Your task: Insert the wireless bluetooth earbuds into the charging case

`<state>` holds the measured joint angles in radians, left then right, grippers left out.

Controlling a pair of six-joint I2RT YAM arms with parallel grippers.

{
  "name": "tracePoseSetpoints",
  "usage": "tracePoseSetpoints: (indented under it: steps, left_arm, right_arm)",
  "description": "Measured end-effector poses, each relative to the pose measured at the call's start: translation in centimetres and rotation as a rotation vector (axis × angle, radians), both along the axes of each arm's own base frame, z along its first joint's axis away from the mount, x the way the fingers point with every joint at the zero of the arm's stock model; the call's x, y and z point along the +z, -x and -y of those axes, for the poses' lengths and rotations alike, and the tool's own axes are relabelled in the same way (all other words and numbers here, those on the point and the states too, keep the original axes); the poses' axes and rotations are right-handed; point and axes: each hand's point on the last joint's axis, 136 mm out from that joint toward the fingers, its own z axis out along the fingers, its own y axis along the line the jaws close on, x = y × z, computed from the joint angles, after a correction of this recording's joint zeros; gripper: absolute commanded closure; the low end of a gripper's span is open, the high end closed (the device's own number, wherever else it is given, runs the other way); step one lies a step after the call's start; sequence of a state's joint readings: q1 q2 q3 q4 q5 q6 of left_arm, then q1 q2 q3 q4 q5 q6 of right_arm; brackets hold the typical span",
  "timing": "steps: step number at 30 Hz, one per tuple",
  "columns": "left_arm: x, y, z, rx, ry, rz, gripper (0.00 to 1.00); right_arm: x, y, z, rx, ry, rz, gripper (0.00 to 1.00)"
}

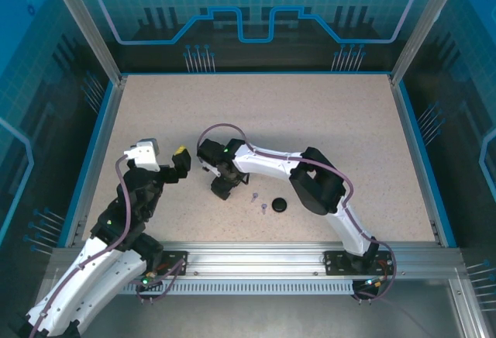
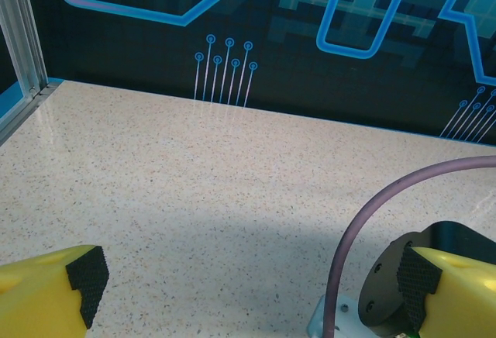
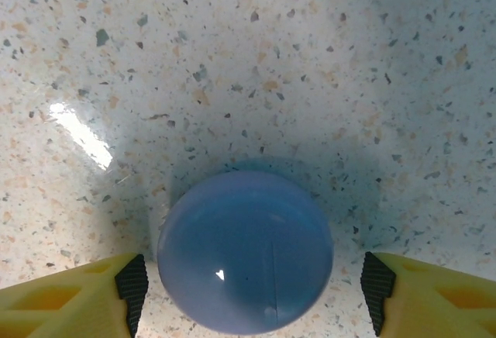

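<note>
- Bracketing the case (image 3: 245,249), the right tool (image 3: 256,295) stood open and pointed straight down, a pad on each side, nothing gripped yet.
- Case: round, lilac-blue, glossy dome, sitting on the desk (image 3: 232,59). It looked shut, though the lid line was hard to read.
- One pad (image 3: 133,287) sat just beside the case; the other pad (image 3: 377,295) stood farther off. Risk: an off-centre squeeze would shove the case sideways before both pads bit.
- Risk: slick curved shell against flat pads. A pinch off its widest line could squirt it out or tip it.
- Two lilac earbuds (image 1: 255,196) lay loose on the desk just right of the right tool, near a black disc (image 1: 279,205). Tiny, likely light. Risk: a skidding case or a low sweep of the arm would scatter them.
- Left tool (image 1: 180,160) hung wide open and empty above bare desk, close to the right wrist. Risk: any reach inward could clip that wrist or snag its cable (image 2: 349,253).
- Judged: earbuds could not go in until the case was held and opened.
</note>
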<state>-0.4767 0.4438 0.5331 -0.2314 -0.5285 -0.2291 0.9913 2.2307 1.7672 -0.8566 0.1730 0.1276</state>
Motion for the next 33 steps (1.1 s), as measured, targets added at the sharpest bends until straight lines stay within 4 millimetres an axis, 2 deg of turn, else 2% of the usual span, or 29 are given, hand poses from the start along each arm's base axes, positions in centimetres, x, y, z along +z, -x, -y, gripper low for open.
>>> tracePoseSetpoints:
  steps: [21, 28, 33]
  left_arm:
    - [-0.8, -0.4, 0.2, -0.001, -0.01, -0.022, 0.01]
    - [-1.2, -1.0, 0.7, -0.01, -0.007, -0.033, 0.01]
    - [-1.7, -1.3, 1.1, -0.025, -0.011, -0.052, 0.01]
  right_arm:
    - [-0.8, 0.1, -0.3, -0.025, -0.018, -0.044, 0.45]
    - [-0.8, 0.1, -0.3, -0.032, -0.024, -0.045, 0.54]
    - [-0.7, 0.0, -0.2, -0.036, -0.051, -0.037, 0.56]
